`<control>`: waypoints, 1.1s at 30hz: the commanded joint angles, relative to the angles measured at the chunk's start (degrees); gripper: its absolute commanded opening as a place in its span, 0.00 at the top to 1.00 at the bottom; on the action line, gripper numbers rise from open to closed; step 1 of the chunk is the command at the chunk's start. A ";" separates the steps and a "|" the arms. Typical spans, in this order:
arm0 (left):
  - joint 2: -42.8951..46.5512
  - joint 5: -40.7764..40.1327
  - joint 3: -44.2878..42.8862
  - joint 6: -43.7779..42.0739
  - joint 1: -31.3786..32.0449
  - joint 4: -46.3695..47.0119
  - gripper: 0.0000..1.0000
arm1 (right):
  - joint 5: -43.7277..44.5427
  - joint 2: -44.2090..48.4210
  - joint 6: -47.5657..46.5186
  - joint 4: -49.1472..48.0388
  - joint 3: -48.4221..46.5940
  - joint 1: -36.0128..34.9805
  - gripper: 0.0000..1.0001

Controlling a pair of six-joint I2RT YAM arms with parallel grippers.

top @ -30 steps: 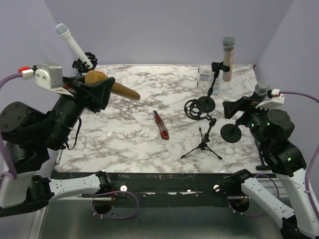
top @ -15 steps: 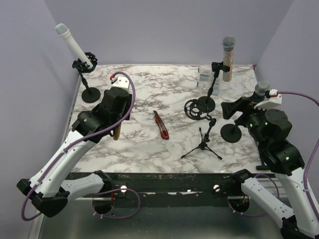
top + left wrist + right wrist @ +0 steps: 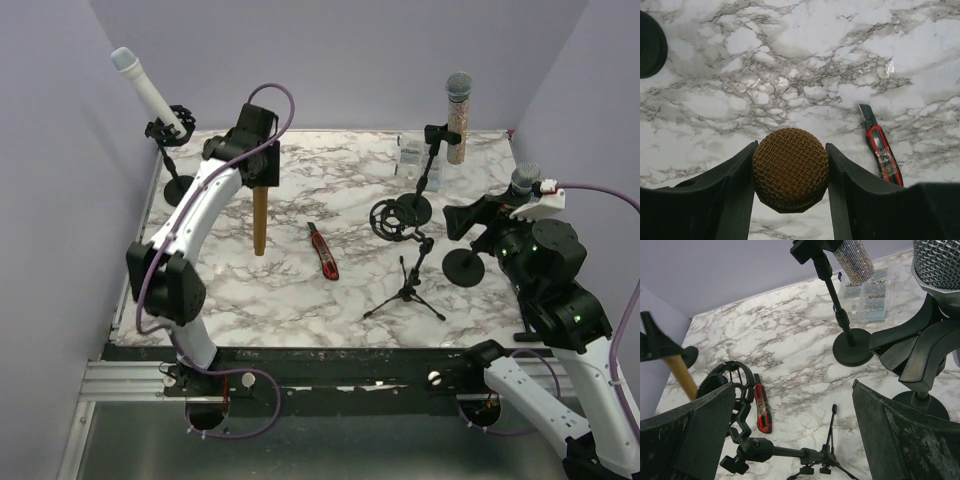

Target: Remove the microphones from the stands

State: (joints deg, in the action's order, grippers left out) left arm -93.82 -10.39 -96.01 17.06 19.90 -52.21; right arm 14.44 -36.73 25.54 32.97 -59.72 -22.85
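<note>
Plain lavender walls enclose white grey-veined marble tabletop; even light.

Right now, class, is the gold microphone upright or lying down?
Upright: the gold microphone hangs handle-down, its mesh head clamped in the left gripper. Whether it touches the table cannot tell.

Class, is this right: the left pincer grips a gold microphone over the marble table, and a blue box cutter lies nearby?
No: the box cutter is red, not blue, as the left wrist view shows. The left pincer does grip the gold microphone over the marble table.
</note>
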 commanded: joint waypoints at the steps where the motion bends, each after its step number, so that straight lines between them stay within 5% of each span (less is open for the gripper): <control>1: -15.23 3.59 -17.50 0.03 -1.57 -4.87 1.00 | -1.82 -0.44 0.24 1.79 -2.69 0.18 0.00; 7: -34.37 7.38 -45.05 2.62 -2.98 -10.91 1.00 | -1.00 -1.12 -0.11 2.45 -3.82 0.18 0.00; 9: -36.87 9.96 -46.92 5.16 -3.76 -8.33 1.00 | -1.06 -1.77 -0.10 2.45 -4.19 0.18 0.00; 17: -35.13 28.26 -26.98 26.09 -7.66 19.93 1.00 | -3.26 -4.21 0.92 1.66 -5.05 0.18 0.00; 33: -36.99 20.97 -5.70 68.25 -12.64 52.97 1.00 | -3.37 -5.50 1.54 3.41 -6.19 0.19 0.00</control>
State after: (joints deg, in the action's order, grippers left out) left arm -129.62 13.06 -103.22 71.64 9.26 -9.37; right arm 10.96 -42.33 27.18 34.57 -63.90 -22.85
